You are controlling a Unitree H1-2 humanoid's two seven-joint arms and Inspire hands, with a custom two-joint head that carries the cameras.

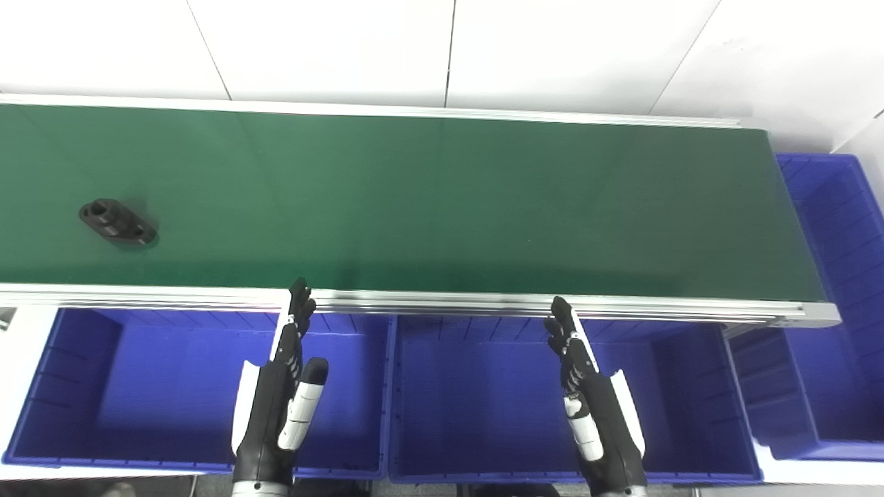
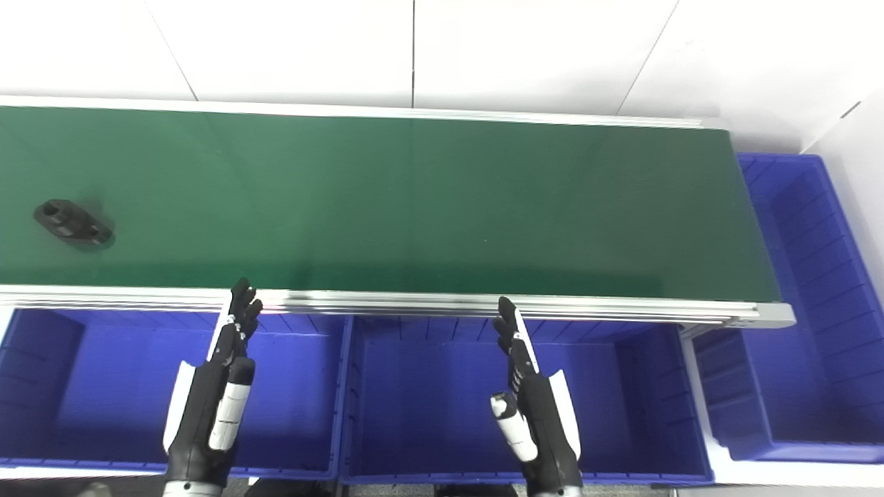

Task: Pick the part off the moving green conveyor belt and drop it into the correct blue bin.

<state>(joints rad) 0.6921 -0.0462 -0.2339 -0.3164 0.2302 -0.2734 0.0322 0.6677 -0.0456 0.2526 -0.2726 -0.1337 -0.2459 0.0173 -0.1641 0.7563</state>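
- Our left hand (image 1: 276,407) rises from the bottom edge, left of centre, with its fingers (image 1: 298,307) stretched out straight and pressed side by side, the thumb set slightly apart; it holds nothing.
- Our right hand (image 1: 594,407) rises at lower right of centre in the same pose, fingers (image 1: 561,324) straight and together, thumb apart, holding nothing.
- Both sets of fingertips reach up to the belt's near metal rail (image 1: 428,302) as seen from above; we cannot tell whether they touch it.
- Our left hand hangs over the lower-left blue bin (image 1: 48,386), whose visible floor is bare.
- Our right hand hangs over the lower-middle blue bin (image 1: 469,400), whose visible floor also looks bare.
- A third blue bin (image 1: 842,290) stands along the right edge, past the belt's end, and we see nothing in it.
- The black part (image 1: 117,221) lies flat on the green conveyor belt (image 1: 442,200) at the far left, well apart from both hands.
- Its long axis runs from upper left to lower right, and holes show in its top face.
- The belt spans the middle band of the frame; beyond it, along the top, lies white panelling (image 1: 345,48) with thin dark seams.
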